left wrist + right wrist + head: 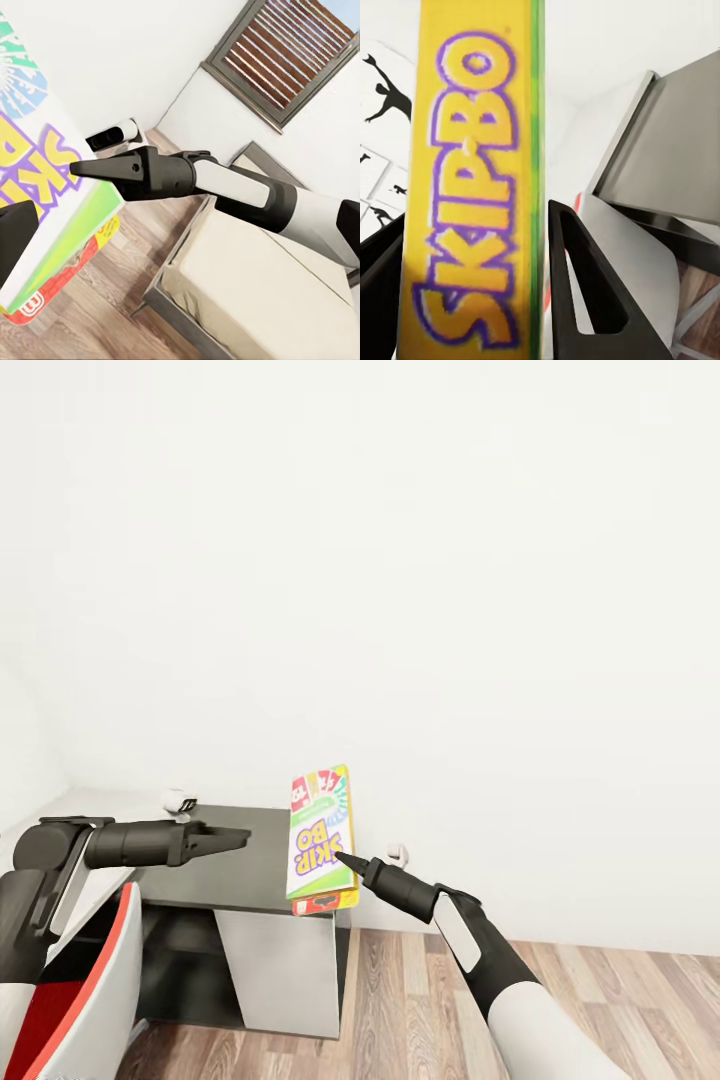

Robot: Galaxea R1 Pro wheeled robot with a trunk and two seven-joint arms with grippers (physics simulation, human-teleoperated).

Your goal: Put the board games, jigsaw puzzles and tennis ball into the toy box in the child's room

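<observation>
My right gripper [340,855] is shut on a Skip-Bo board game [320,838], a flat box with a white, green and yellow lid, and holds it upright over the right end of the dark grey table [240,865]. In the right wrist view the box's yellow edge [472,195] sits between the two fingers [585,285]. My left gripper [238,838] hovers open over the table's dark top, left of the box and apart from it. The left wrist view shows the box [37,187], the right gripper [79,169] and the beige bed [255,300].
A red-and-white chair [90,980] stands at the lower left, against the table. White panels hold up the table, with wood-plank floor [420,980] to its right. A white wall rises behind. The left wrist view shows a window [292,52]. Black silhouette posters [382,97] hang on a wall.
</observation>
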